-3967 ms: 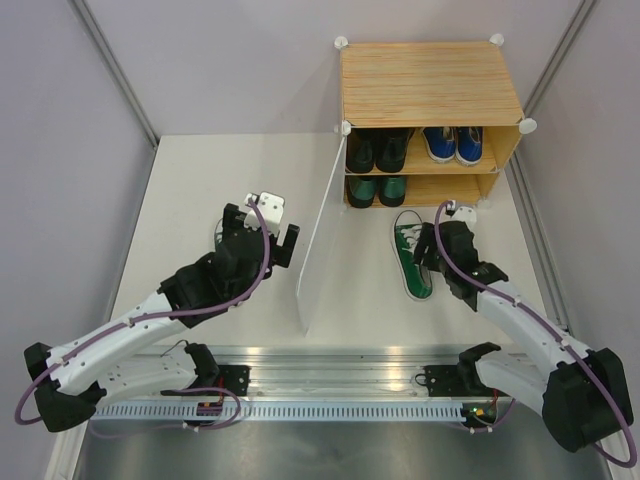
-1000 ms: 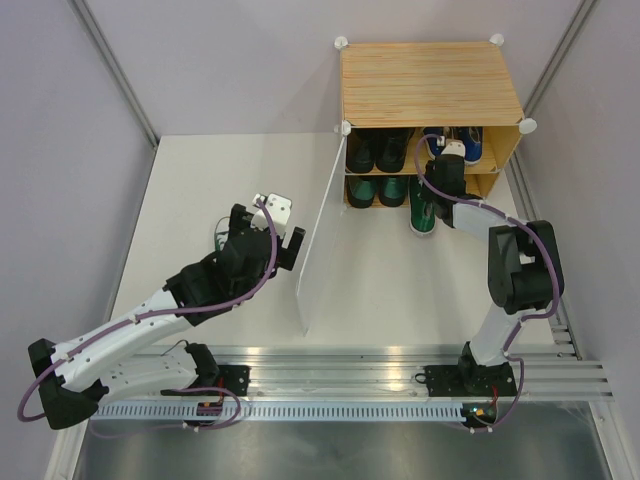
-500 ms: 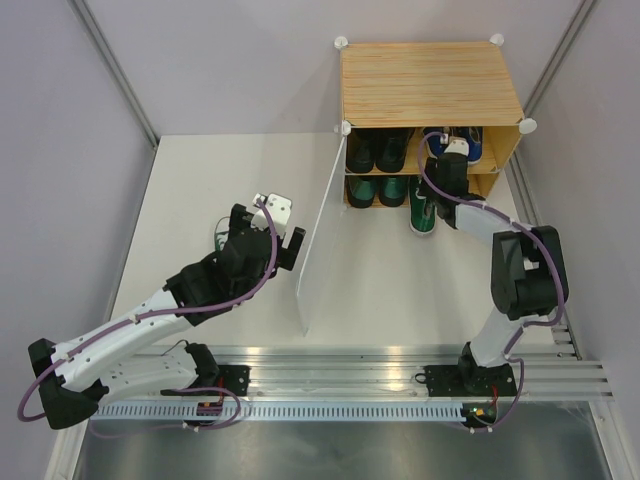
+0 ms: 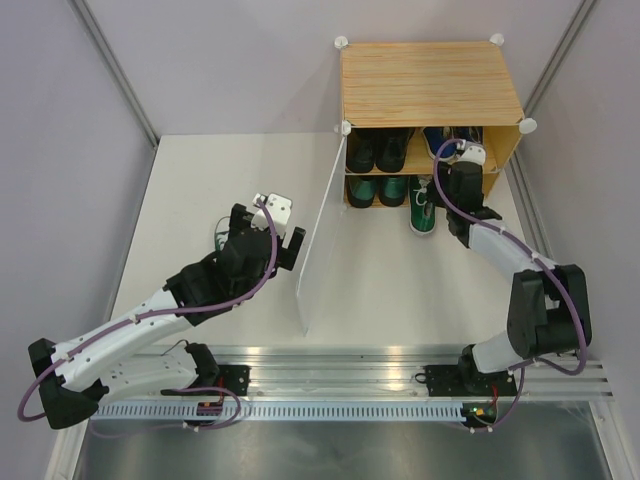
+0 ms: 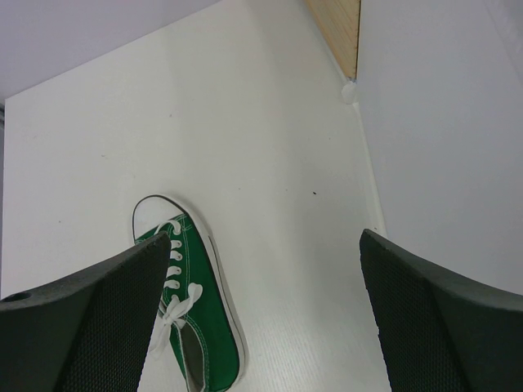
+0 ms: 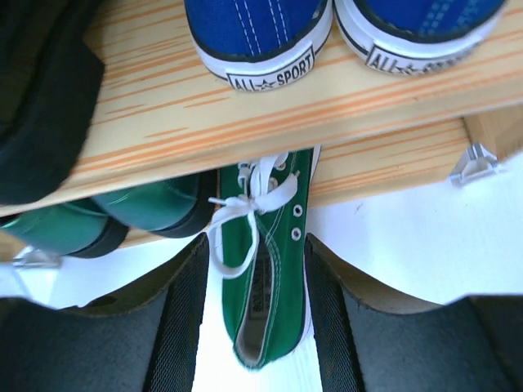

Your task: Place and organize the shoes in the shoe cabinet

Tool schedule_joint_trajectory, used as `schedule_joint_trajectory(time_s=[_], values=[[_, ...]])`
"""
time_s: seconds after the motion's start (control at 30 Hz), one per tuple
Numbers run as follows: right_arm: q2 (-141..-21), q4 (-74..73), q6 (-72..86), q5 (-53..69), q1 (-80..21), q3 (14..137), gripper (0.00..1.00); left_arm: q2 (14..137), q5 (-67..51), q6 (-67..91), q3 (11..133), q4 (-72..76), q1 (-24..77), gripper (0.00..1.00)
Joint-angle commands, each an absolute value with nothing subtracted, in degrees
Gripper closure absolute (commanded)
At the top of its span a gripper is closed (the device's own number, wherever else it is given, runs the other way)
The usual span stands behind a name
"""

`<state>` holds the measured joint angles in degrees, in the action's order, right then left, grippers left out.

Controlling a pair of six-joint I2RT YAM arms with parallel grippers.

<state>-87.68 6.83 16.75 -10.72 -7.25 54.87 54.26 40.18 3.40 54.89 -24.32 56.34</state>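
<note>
The wood-grain shoe cabinet [image 4: 430, 80] stands at the back with its translucent door panel [image 4: 318, 240] swung open. Black dress shoes [image 4: 378, 150] and blue sneakers [image 6: 257, 33] sit on the upper shelf, dark green leather shoes [image 6: 122, 216] on the lower. One green sneaker [image 6: 270, 286] lies toe-first under the shelf edge, heel sticking out onto the table [image 4: 422, 210]. My right gripper [image 6: 257, 343] is open, its fingers above that heel. The other green sneaker [image 5: 192, 310] lies left of the door. My left gripper [image 5: 261, 327] hovers open above it.
The open door panel [image 5: 441, 122] stands between the two arms, close on the left gripper's right. Purple-grey walls enclose the white table [image 4: 200, 180]. The arms' rail [image 4: 330, 380] runs along the near edge.
My right arm has swung right and drawn back a little from the cabinet front. The green sneaker stays half inside the lower shelf. My left arm has not moved.
</note>
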Motion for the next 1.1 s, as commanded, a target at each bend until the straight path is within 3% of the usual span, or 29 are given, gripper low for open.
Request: schedule_joint_trajectory(time_s=[0.0,0.33,0.37,0.5,1.07], values=[[-81.58,6.51,20.47,-9.23,-7.29,51.96,0.45,53.44,39.99,2.64,55.81,-24.26,56.16,0.02],[-73.40,3.07,29.44,-7.90,-10.36,40.44,0.51,53.53,39.90,2.64,55.72,-24.26,56.08,0.02],[-72.08,3.60,29.53,-8.43,-11.68,38.08,0.61,53.61,39.99,2.64,55.72,-24.26,56.07,0.02],[-71.80,5.79,30.32,-8.62,-12.83,34.37,0.73,53.53,39.81,2.64,55.81,-24.26,56.07,0.02],[-90.96,16.44,26.99,-15.72,-12.92,41.38,0.73,53.70,40.25,2.20,55.55,-24.34,56.07,0.02]])
